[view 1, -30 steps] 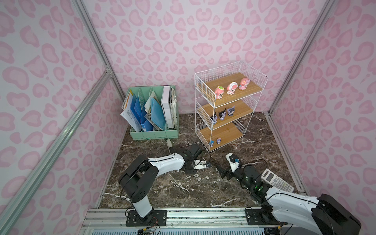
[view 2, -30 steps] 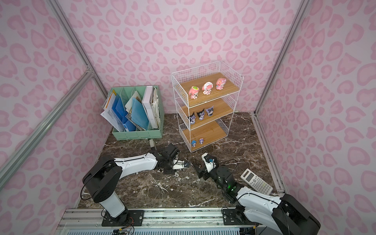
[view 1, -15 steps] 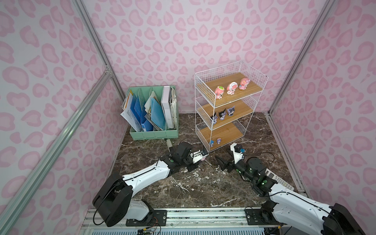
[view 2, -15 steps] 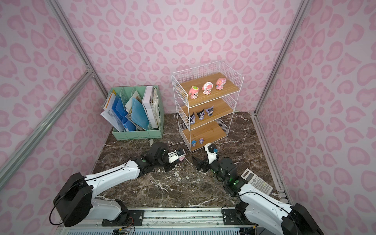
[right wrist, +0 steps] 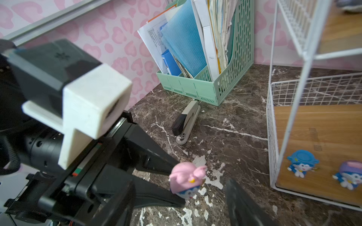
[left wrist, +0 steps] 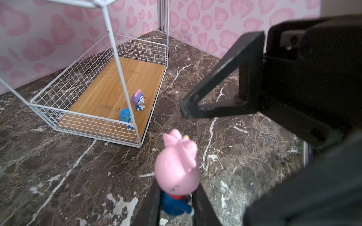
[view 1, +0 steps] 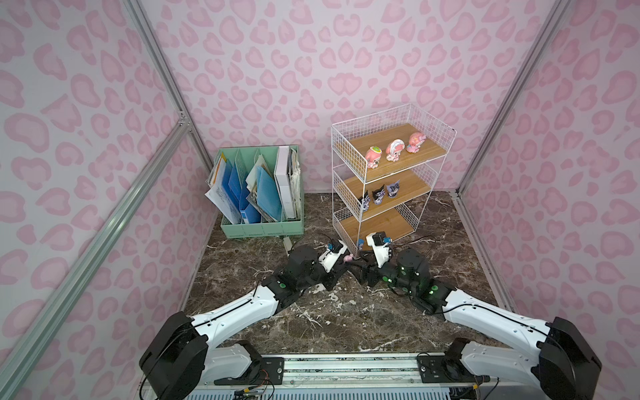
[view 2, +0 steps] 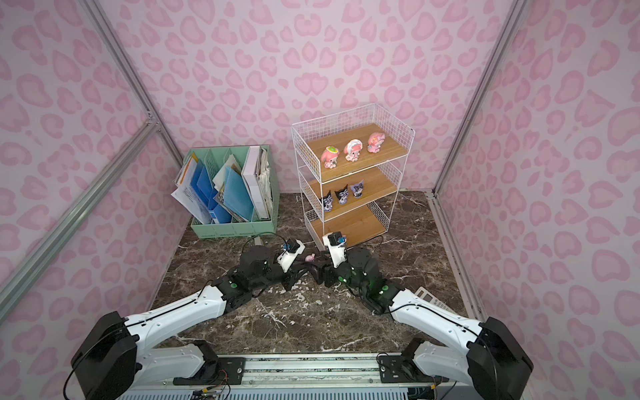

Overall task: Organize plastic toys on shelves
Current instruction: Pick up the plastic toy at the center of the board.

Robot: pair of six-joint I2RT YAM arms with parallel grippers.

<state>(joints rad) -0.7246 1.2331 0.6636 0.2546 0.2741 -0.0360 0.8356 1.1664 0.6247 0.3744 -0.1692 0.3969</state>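
A: Holding what, and where?

B: Pink-hooded figurine (left wrist: 177, 168), pinched low on its blue body between the tight-drawn fingers of the left gripper (left wrist: 176, 213), with the hood out past the tips. Seemingly held clear of the marble tabletop (left wrist: 58, 176).

A: And facing it?

B: Right gripper (view 1: 359, 267), tip to tip with the left, jaws parted and empty. Toy just ahead of the gap between them, untouched as far as can be told. Probably lining up for a handover.

A: Weak spots?

B: Small purchase, for one. Round, smooth head, so likely to squirt out if squeezed off-centre. Likely to drop and roll if released by the left before being properly gripped by the right. Also little room between two sets of black fingers, hence a risk of clashing and twisting the toy loose.

A: Further out?

B: Shelves (view 1: 349, 159) just beyond both sets of tips, bottom board (left wrist: 141, 78) lowest and closest. On it, at the corner nearest the grippers, right behind a wire post: blue figurine (left wrist: 124, 117) and purple figurine (left wrist: 138, 100). Easy to snag that post or the low wire rim on the way in, or to bowl over those two. Better to aim for bare wood further along.

A: Anything else close?

B: Stapler (right wrist: 186, 121) off beside the left gripper, on the side away from the shelves, toward the green file organizer (right wrist: 215, 92). Well apart; no worry.
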